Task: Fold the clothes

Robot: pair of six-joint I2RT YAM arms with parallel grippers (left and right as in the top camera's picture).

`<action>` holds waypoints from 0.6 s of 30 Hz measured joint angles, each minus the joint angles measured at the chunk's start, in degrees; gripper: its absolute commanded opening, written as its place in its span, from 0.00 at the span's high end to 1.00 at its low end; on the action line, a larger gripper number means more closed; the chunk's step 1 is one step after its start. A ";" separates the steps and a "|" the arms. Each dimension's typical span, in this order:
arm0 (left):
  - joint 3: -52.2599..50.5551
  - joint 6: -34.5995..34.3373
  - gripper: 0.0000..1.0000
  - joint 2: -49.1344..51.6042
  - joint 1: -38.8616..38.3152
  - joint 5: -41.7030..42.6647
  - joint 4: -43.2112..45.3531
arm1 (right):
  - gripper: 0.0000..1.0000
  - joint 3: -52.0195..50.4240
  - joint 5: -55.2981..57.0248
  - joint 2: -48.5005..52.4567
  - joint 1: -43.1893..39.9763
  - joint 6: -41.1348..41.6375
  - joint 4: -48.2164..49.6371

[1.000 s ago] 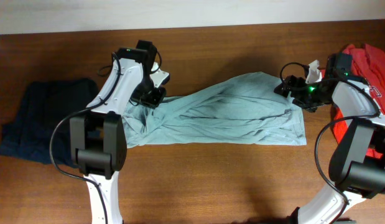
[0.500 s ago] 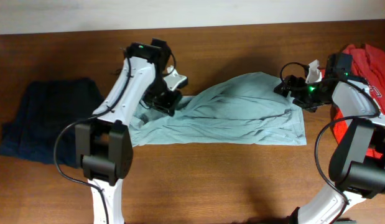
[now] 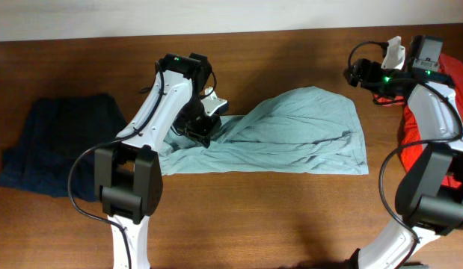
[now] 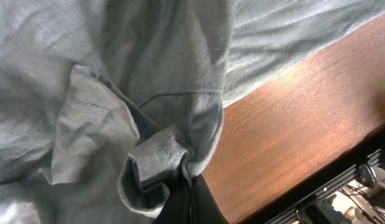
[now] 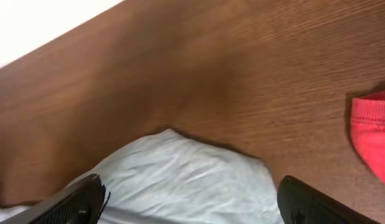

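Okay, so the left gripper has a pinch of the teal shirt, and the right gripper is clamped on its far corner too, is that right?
Not quite. The left gripper does pinch the teal shirt, but the right gripper is open and holds nothing. The right wrist view shows its fingers spread wide, with the shirt's corner lying loose on the table between them.

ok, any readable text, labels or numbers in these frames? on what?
No readable text in any view.
pale teal T-shirt: plain, no print.
dark navy garment: no text visible.
red garment: only partly in view, no lettering legible.
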 measured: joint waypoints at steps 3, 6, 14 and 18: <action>0.00 0.00 1.00 0.00 0.00 -0.24 -0.11 | 0.14 0.04 0.76 3.43 0.00 -0.02 2.89; 0.00 -0.11 1.00 0.00 0.00 -1.29 -0.50 | 0.15 0.04 1.20 7.56 0.00 -0.13 4.74; -0.04 -0.48 1.00 0.00 0.00 -2.58 -0.52 | 0.25 0.31 1.16 13.86 0.02 -0.46 6.47; -0.04 -0.50 0.99 0.00 0.00 -2.58 -0.20 | 0.52 0.35 1.33 14.32 0.94 -0.68 6.49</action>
